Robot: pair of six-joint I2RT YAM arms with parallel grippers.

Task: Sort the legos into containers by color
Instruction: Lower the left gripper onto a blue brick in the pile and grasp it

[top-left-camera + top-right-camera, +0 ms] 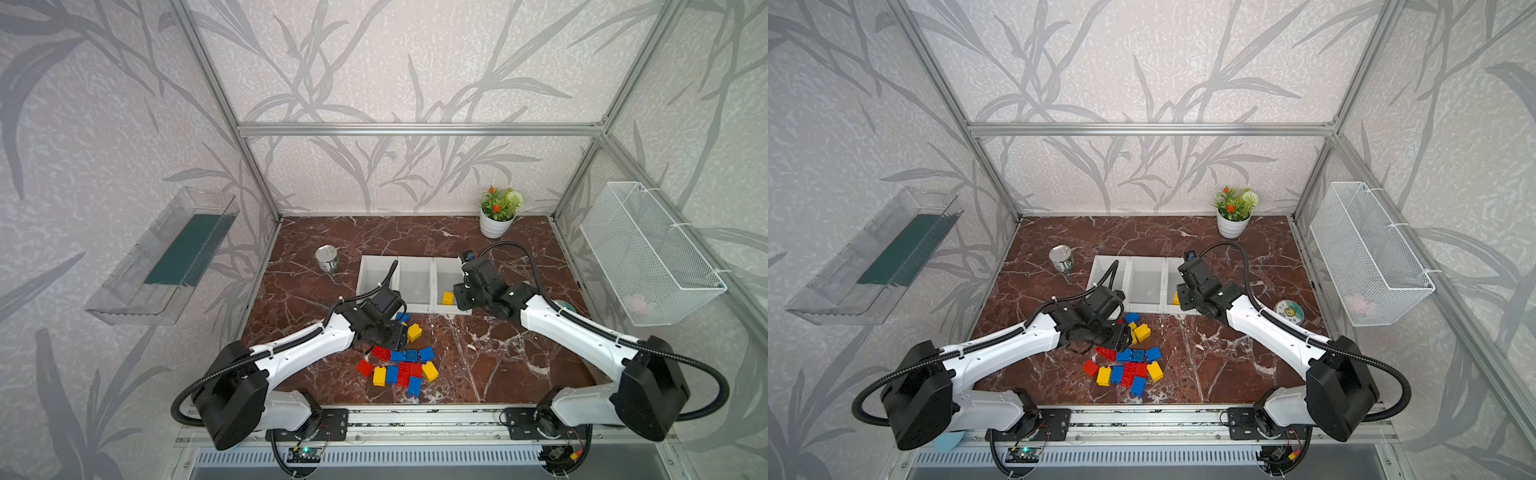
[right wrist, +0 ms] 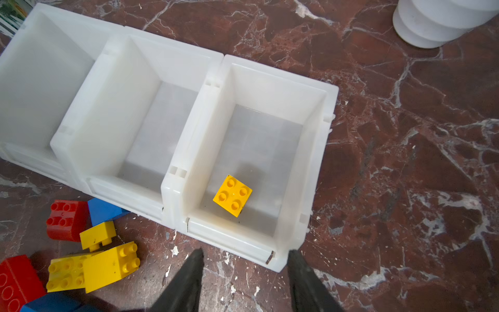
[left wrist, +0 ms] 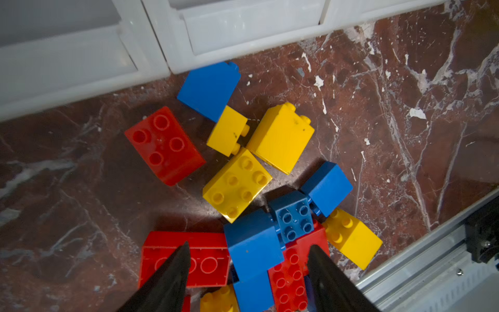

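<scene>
Black fingers (image 3: pixel 170 283) of the left end effector (image 3: pixel 248 244) are standing moderately apart and straddling a blue lego (image 3: pixel 253 243) that is lying on its side, with neither tip visibly touching it. Beside it a red oblong lego (image 3: pixel 186 259) is lying hollow side up, its long axis running roughly along the desk's (image 1: pixel 478 353) front edge and one end hiding under the blue one.

The legos (image 1: pixel 404 374) are lying in a loose pile between the front edge and the containers (image 2: pixel 189 129). The left wrist view is showing at least three red, four blue and five yellow, several cut off by the frame. In both top views the left arm is covering the pile's back part, so a full count is not possible.

Three containers are sitting in a row near the desk's middle, long axes running front to back and low lips facing the front edge. One square yellow lego (image 2: pixel 232 195) is resting studs up in the right-hand one, near its lip. The right end effector (image 2: pixel 246 250) is hovering over that lip, narrowly parted and carrying nothing.
</scene>
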